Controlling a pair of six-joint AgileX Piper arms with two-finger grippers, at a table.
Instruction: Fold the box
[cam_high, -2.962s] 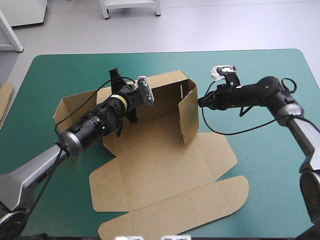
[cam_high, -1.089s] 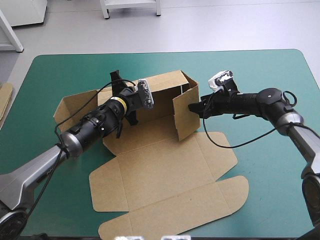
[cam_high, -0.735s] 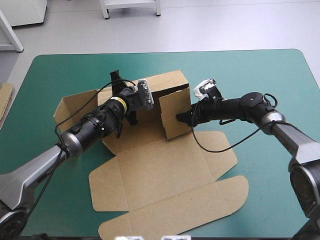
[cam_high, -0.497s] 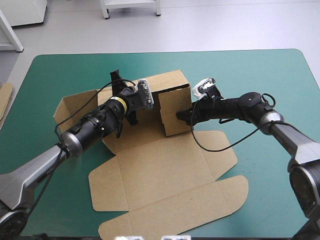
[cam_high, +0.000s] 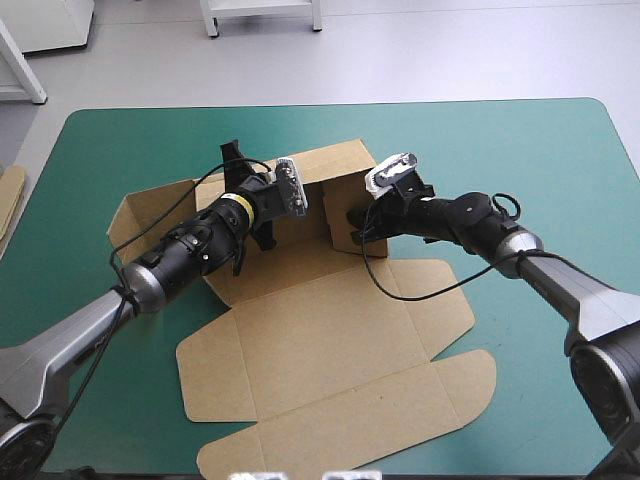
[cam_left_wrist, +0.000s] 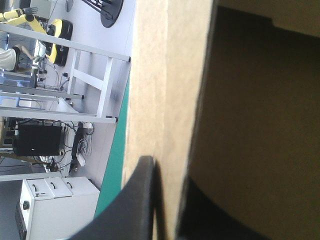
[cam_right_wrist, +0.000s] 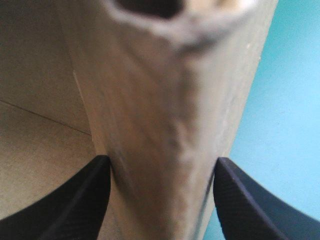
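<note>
Two claws are working the flat-cut brown cardboard box (cam_high: 320, 350) lying mid-way across the teal-green covered surface (cam_high: 540, 150). My left claw (cam_left_wrist: 167, 172) is clenching its raised far wall to steady it. My right claw (cam_right_wrist: 160, 167), spread, is straddling the right side flap (cam_high: 345, 212), apparently to swing it inward.

The long black left arm (cam_high: 180, 255) is seen stretched forward from the near left, the fin-fingered black left gripper (cam_left_wrist: 169, 175) pinched nearly together on the brown board box (cam_high: 320, 330), while the bent right arm (cam_high: 500, 230) is held low, the right gripper (cam_right_wrist: 161, 165) spread wide astride the board.
</note>
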